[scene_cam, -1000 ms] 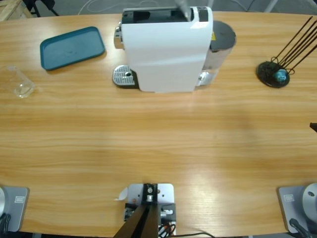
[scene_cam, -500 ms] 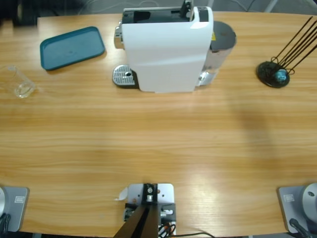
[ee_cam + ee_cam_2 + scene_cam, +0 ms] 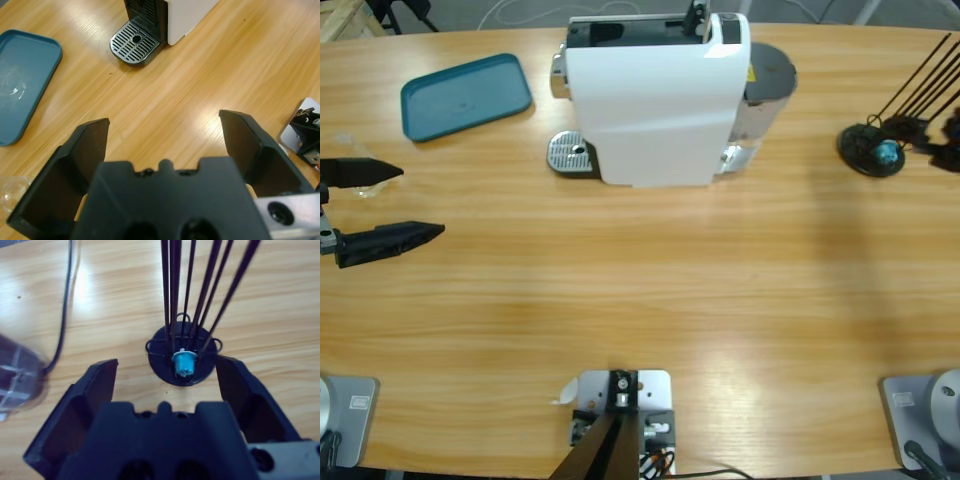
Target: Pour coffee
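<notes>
Here the left hand (image 3: pixel 418 202) gapes near the table (image 3: pixel 620 300) edge.

Right end effector (image 3: pixel 166 371) jaws spread; black wire rack (image 3: pixel 183 357) between, possibly blue capsule (image 3: pixel 183 364).

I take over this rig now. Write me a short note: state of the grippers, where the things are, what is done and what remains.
Left gripper: open, empty, near the clear glass at the table's left edge.
Right gripper: open, empty, facing the blue capsule in the black wire holder.
Coffee machine: drip tray bare. Teal tray empty.
Done: coffee machine lever raised; no coffee seen.
Left: every other step of the pour.
</notes>
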Robot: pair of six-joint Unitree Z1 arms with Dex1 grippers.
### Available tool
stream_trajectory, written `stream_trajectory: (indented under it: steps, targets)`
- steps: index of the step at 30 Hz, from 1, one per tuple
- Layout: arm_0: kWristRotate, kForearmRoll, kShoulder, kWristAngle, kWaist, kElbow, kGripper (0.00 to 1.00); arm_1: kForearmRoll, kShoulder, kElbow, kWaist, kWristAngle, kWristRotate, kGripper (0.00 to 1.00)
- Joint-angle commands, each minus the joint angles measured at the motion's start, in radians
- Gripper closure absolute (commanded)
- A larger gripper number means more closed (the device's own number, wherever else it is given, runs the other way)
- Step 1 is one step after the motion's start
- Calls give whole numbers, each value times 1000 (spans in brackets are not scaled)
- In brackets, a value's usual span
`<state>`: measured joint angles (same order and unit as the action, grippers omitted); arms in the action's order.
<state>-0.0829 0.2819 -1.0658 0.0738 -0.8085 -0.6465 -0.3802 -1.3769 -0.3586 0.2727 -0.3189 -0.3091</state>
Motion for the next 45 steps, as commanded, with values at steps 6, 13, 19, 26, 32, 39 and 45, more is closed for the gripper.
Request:
stream_trajectory:
  steps: [6,13,19,26,32,39,45]
  targets:
    - [23,-20,-79,-12,-8,-2,50,-376,-226,207,-23,-74,-90,21]
    - [37,-44,-100,5,-8,-3,50,-490,-356,213,-53,-55,-56,66]
    - [37,-52,-109,25,-8,-2,50,-675,-459,263,-109,-14,-10,230]
    - [38,-81,-133,38,-8,-5,50,-705,-467,271,-118,-8,14,396]
    - [40,-81,-139,40,-8,-5,50,-755,-455,293,-121,-5,16,397]
    - [44,-82,-150,50,-8,-1,50,-749,-370,311,-121,-6,18,386]
    - [45,-82,-147,57,-8,-2,54,-740,-419,308,-121,-4,18,389]
